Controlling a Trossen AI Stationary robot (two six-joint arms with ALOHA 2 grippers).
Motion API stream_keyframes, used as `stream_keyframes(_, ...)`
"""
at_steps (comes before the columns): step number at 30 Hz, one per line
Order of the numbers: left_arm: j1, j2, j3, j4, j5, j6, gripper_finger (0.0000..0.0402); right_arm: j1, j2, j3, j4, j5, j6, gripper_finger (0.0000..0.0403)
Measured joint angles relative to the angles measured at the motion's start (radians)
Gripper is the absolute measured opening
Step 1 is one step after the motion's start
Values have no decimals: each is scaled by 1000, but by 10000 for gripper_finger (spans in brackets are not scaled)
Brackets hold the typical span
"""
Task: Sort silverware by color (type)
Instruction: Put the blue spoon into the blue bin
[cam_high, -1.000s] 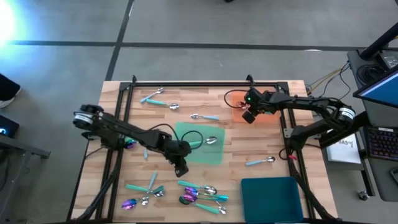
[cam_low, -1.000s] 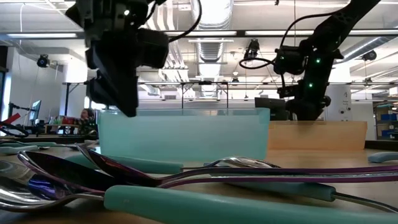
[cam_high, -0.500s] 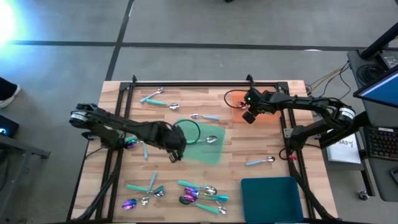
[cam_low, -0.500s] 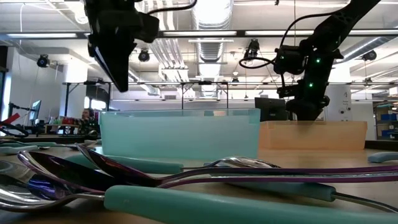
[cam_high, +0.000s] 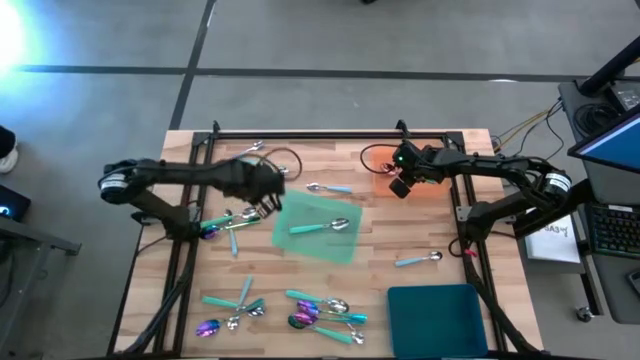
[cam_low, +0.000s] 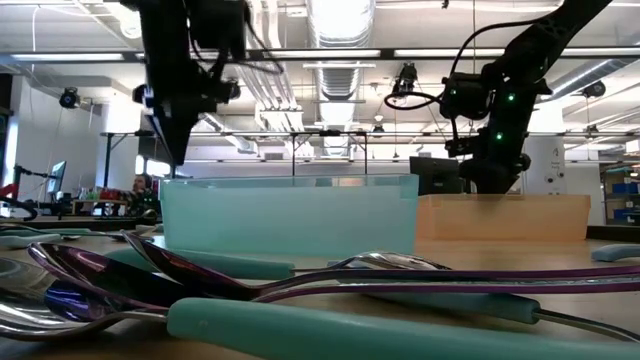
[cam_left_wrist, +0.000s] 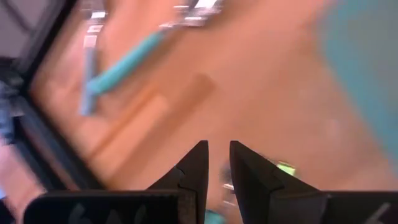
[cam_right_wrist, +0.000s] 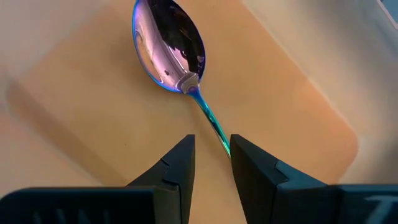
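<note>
left gripper (cam_high: 268, 190) now off green tray (cam_high: 318, 243)

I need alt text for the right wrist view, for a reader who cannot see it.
An iridescent purple-pink spoon lies on a flat orange tray, its thin handle running toward the right gripper, whose two dark fingers stand slightly apart just above it.

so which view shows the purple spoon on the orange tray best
The right wrist view: the purple spoon fills it, lying on the orange tray. In the high view the right arm partly covers it; the low view shows only the tray's wall.
</note>
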Motion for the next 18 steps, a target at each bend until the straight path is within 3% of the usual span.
stream_keyframes(9,294,2,-24,133,-46,297,49,0,0,1,0,0,11,91)
stream_keyframes(18,519,24,-25,242,101,481,75,0,0,1,0,0,12,91)
